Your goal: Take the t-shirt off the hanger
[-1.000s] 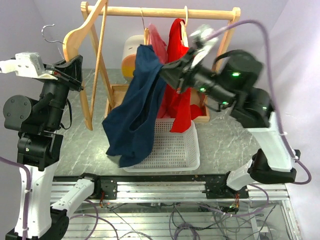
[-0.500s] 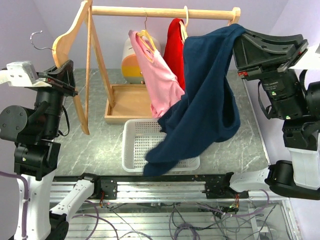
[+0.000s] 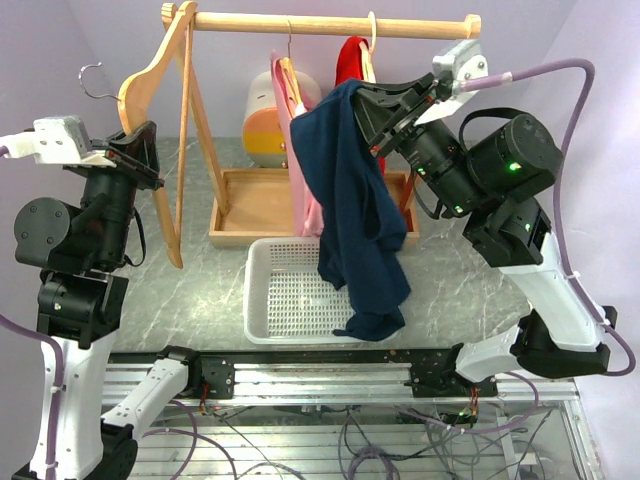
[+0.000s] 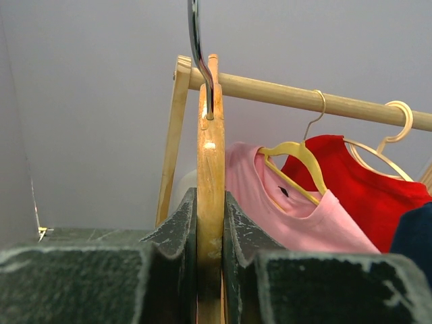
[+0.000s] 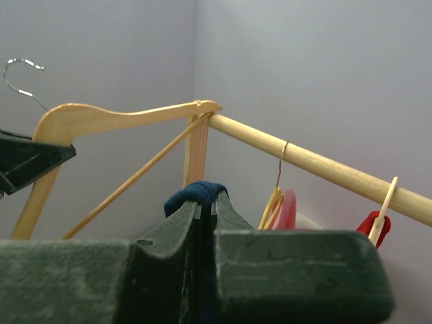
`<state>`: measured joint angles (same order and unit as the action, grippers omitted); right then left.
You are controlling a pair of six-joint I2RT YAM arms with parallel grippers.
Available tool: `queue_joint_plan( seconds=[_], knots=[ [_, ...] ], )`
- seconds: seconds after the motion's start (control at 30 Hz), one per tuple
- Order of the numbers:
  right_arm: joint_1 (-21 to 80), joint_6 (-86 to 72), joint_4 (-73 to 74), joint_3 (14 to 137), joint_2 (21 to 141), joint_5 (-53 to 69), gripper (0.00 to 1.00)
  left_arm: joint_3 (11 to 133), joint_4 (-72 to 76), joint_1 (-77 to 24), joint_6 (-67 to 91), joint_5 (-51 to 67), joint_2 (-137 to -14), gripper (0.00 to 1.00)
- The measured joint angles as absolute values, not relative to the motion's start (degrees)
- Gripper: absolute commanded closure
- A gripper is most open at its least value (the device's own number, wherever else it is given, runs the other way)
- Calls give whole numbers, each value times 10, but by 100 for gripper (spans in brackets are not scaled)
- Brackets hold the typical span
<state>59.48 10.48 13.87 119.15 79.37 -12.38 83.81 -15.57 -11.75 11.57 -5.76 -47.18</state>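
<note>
The navy blue t-shirt point(image 3: 355, 210) is off the hanger and hangs from my right gripper point(image 3: 362, 100), its lower end drooping over the white basket point(image 3: 262, 300). In the right wrist view the right gripper point(image 5: 206, 206) is shut on a fold of the t-shirt point(image 5: 196, 191). My left gripper point(image 3: 138, 150) is shut on the bare wooden hanger point(image 3: 150, 75) and holds it up at the far left, clear of the rack. In the left wrist view the hanger point(image 4: 210, 155) stands upright between the shut jaws of the left gripper point(image 4: 210, 202).
A wooden rack point(image 3: 330, 22) stands at the back, with a pink shirt point(image 4: 283, 209) and a red shirt point(image 4: 351, 175) on hangers. Its wooden tray base point(image 3: 250, 200) lies behind the basket. A white and yellow object point(image 3: 265, 115) sits behind the rack.
My right gripper swung the t-shirt from the far right back to the centre, so it now hangs over the basket. The left arm with the hanger barely moved.
</note>
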Motion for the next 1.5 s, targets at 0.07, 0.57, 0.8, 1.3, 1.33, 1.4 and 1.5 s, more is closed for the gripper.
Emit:
queue_joint_plan(
  seconds=[0.07, 0.57, 0.8, 1.3, 1.33, 1.4, 1.5],
  knots=[
    [595, 105, 142, 1193, 799, -121, 100, 837, -154, -117, 116, -57, -472, 93],
    [595, -16, 140, 948, 682, -51, 100, 849, -160, -117, 109, -52, -483, 93],
    [595, -138, 209, 721, 583, -80, 100, 870, -163, -117, 105, -36, -507, 93],
    [595, -245, 402, 688, 650, -116, 39, 884, -178, -117, 100, 20, -508, 93],
    [595, -247, 411, 688, 649, -117, 37, 883, -187, -117, 95, 22, -499, 93],
    [595, -250, 421, 688, 639, -121, 37, 882, -206, -117, 87, 25, -482, 93],
    [595, -251, 435, 699, 627, -125, 37, 898, -257, -117, 74, 29, -460, 93]
  ],
)
